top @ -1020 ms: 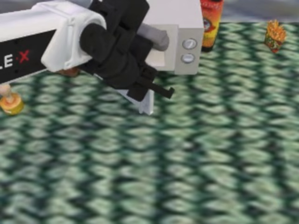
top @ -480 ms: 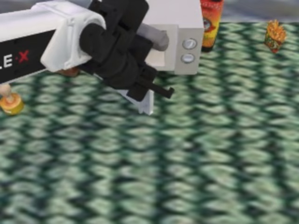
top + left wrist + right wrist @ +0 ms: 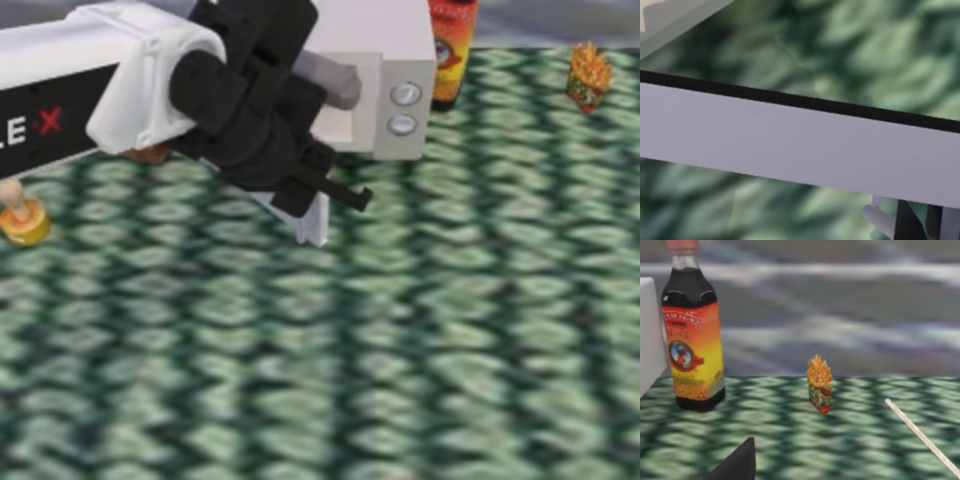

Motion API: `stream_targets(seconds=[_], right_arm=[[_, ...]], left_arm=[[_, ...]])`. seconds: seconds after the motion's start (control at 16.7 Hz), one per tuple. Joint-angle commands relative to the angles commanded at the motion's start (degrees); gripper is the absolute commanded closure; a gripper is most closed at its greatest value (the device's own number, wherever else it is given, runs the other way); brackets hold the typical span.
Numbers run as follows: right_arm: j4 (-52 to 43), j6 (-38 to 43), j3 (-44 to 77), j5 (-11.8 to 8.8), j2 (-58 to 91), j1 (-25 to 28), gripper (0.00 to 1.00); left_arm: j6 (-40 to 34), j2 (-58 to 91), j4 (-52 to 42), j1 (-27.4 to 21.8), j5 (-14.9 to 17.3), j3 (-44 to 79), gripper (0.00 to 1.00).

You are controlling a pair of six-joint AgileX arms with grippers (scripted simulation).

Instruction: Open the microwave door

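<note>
The light-grey microwave (image 3: pixel 375 45) stands at the table's back, its two silver knobs (image 3: pixel 404 109) facing forward. The microwave door (image 3: pixel 318 222) is swung out from the oven towards the table's front, leaving the cavity uncovered. My left gripper (image 3: pixel 325 195) reaches down over the oven and is shut on the door's free edge, one black finger (image 3: pixel 350 195) showing on the door's right side. In the left wrist view the door edge (image 3: pixel 790 140) crosses as a wide grey band, with the slim handle (image 3: pixel 879 220) beside the dark fingers. My right arm is out of the top view.
A dark sauce bottle (image 3: pixel 452 50) stands right of the microwave, also seen as the bottle (image 3: pixel 692 340) in the right wrist view. A small carton of fries (image 3: pixel 588 75) sits at the back right. A yellow toy (image 3: pixel 22 215) lies at the left edge. A green patterned cloth covers the table.
</note>
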Motion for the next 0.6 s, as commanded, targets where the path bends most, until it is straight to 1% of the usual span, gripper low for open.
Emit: stream_targets(seconds=[0.12,0.42,0.6], right_arm=[[0.00,0.00,0.00,0.00,0.00,0.00,0.00],[0.00,0.00,0.00,0.00,0.00,0.00,0.00],[0.00,0.00,0.00,0.00,0.00,0.00,0.00]], left_arm=[[1.74,-0.80,0.06,0.63,0.87,-0.83,1.00],[8.21,-3.64,0.14,3.09,4.30,-3.95,1.00],[8.76,-3.90,0.16,3.29,4.62,-4.21,1.00]])
